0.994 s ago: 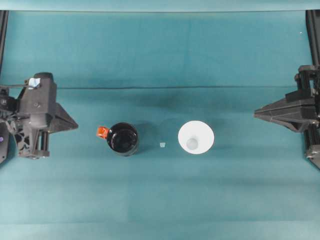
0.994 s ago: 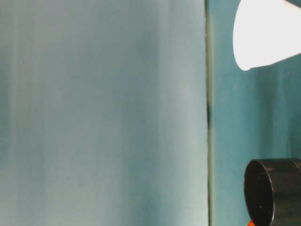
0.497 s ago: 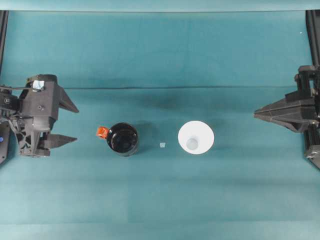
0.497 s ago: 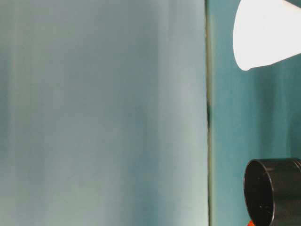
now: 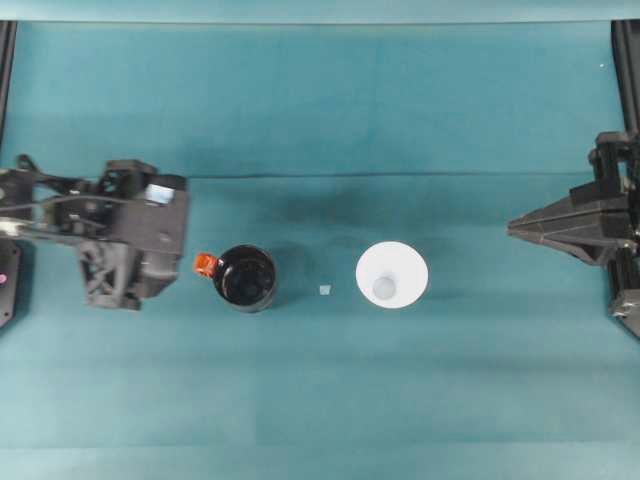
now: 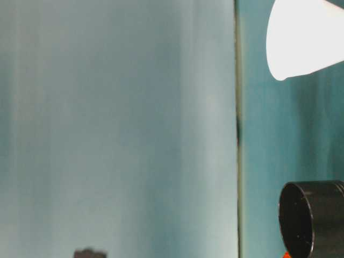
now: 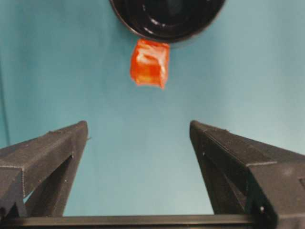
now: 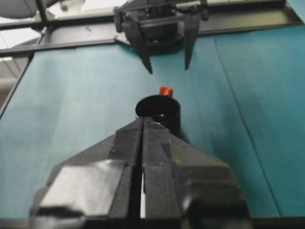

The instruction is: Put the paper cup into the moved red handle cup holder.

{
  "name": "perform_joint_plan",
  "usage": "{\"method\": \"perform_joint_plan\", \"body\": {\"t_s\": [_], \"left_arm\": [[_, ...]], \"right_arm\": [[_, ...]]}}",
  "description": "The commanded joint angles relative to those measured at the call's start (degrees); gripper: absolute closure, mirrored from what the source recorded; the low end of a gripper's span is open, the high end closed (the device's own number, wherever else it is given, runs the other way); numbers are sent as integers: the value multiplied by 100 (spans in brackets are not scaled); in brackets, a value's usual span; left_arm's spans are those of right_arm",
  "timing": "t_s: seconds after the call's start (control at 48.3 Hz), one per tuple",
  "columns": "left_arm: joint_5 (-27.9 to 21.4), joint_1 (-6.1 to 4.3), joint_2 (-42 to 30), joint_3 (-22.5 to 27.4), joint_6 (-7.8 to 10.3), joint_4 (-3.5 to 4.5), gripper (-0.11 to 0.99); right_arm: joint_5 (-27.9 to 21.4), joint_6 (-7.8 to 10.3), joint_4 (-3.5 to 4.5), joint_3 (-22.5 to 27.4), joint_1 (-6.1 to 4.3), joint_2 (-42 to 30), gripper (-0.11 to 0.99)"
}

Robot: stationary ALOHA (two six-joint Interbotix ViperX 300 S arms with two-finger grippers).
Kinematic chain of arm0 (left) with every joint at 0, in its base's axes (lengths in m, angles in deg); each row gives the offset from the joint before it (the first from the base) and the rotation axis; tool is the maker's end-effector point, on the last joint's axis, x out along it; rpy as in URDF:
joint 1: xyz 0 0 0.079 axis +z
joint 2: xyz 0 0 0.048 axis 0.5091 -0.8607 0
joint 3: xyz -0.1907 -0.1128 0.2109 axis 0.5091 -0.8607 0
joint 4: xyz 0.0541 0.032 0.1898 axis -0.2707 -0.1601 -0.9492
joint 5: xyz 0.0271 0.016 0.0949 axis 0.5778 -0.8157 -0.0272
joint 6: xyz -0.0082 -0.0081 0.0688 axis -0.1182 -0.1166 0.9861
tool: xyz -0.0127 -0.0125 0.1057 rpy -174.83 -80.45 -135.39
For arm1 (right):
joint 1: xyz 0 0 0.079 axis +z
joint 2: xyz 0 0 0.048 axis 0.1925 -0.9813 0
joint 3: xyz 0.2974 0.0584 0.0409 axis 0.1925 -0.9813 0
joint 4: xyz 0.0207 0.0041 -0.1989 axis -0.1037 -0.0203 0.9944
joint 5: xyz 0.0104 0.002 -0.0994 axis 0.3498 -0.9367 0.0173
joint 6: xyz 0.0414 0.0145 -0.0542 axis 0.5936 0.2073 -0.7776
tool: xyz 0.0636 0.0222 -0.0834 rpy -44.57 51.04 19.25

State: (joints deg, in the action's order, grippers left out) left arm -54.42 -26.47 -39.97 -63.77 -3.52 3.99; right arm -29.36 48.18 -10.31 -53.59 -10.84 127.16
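Observation:
The red handle cup holder is a glossy black cup left of the table's middle, its orange-red handle pointing left. To its right the white paper cup stands upright, apart from it. My left gripper is open and tilted down just left of the handle, nothing between its fingers; its arm hides the fingers from above. At the far right my right gripper is shut and empty, pointing at the cup. From the right wrist the holder shows beyond that gripper's tip.
A tiny pale scrap lies on the teal cloth between holder and cup. A seam in the cloth runs across behind both. Black frame rails stand at the table's left and right edges.
My left gripper opened, then moved right toward the holder's handle and tipped downward. Right gripper, holder and cup have not moved.

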Motion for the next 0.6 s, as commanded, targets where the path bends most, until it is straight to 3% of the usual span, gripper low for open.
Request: {"method": "perform_joint_plan", "body": {"t_s": [0.0, 0.311, 0.58], "left_arm": [[132, 0, -237, 202, 26, -18, -8], [343, 0, -861, 343, 193, -9, -8], [580, 0, -1081, 352, 202, -18, -8]], "right_arm": [[0, 53, -18, 132, 9, -26, 99], [0, 53, -18, 132, 0, -26, 99], [0, 53, -18, 123, 9, -26, 99]]}}
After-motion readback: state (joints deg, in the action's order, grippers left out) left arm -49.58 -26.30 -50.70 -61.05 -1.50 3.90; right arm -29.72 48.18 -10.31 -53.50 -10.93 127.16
